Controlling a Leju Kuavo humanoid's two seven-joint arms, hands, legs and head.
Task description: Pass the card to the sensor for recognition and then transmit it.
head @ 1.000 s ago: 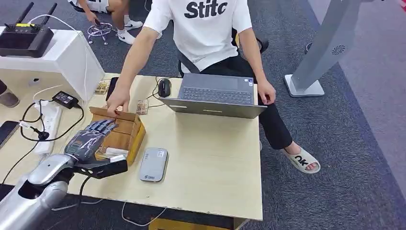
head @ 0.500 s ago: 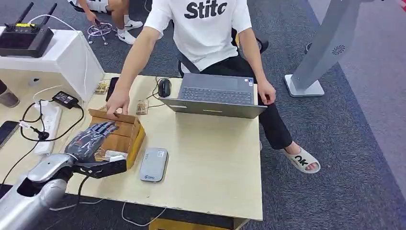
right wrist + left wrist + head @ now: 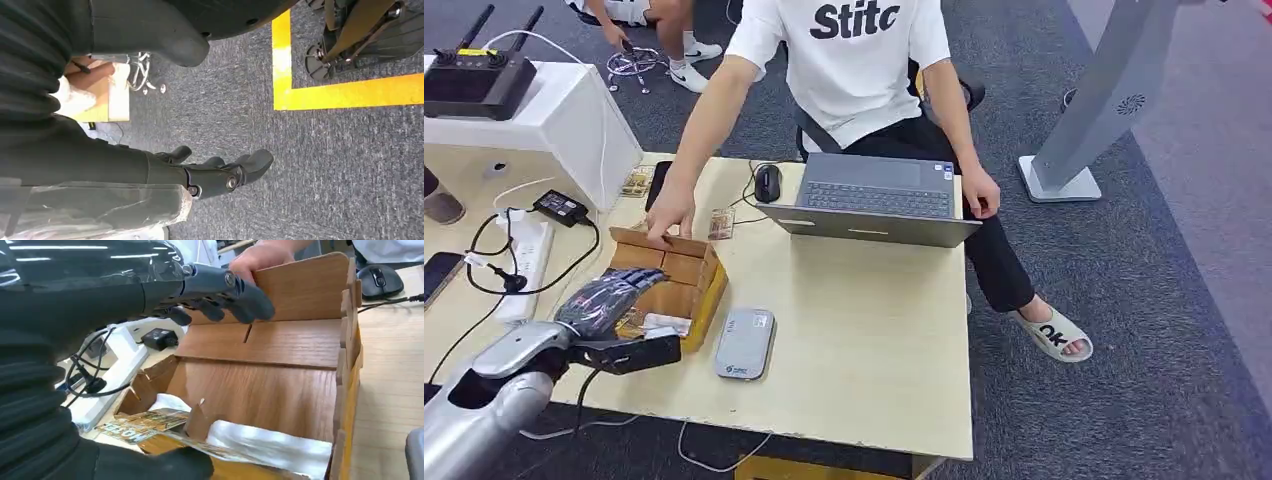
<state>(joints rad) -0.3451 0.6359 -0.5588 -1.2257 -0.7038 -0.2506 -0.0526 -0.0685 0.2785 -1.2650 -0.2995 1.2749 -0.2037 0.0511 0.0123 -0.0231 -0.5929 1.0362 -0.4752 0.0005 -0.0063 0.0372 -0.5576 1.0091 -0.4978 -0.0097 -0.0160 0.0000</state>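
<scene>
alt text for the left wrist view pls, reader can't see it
The robot's left hand hovers with its fingers apart over an open wooden box on a light table. Printed cards and white wrapping lie in the box's near end. A person's hand rests on the far wall, with a black mouse beyond.

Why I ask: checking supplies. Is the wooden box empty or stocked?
Stocked: the box holds printed cards and a white wrapper at its near end. The left hand hovers over it.

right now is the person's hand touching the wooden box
Yes, in the head view the person's hand rests on the far edge of the wooden box, across from the left robot hand.
</scene>
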